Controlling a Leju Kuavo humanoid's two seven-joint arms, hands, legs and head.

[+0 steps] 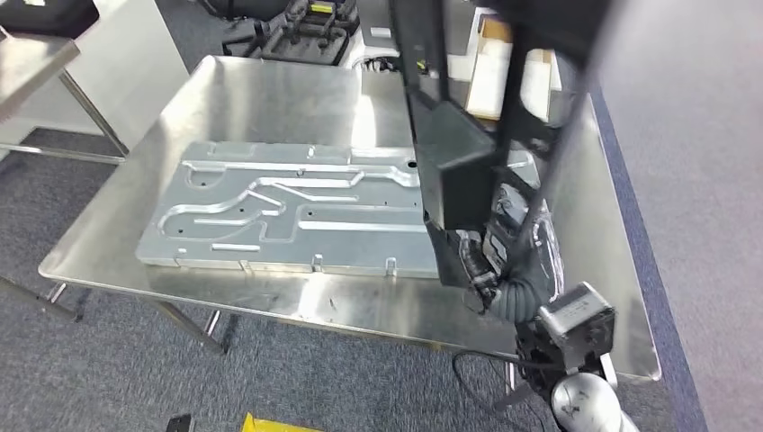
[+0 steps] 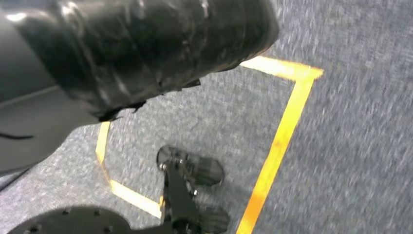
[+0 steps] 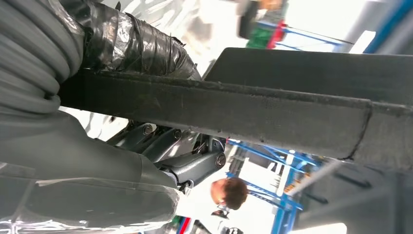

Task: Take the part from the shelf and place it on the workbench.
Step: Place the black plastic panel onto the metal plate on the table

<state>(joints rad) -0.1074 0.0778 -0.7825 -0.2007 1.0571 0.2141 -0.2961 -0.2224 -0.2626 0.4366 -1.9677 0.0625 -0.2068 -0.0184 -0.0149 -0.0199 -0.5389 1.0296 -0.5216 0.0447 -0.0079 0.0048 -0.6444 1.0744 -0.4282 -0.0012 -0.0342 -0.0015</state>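
Black part [image 1: 459, 171], silver workbench [image 1: 261, 99]

Workbench [image 1: 270, 99]: a shiny metal table standing on grey carpet.
Plate [image 1: 297, 211]: a large flat stamped metal panel with raised channels, lying flat on the workbench.
Part [image 1: 463, 162]: a black frame-like piece, upright over the right side of the bench, in front of the plate's right end.
Right hand [image 1: 481, 265]: wrapped around the part's lower end, gripping it.
Beyond the bench: black foam tray [image 1: 297, 31], cardboard box [image 1: 490, 58].
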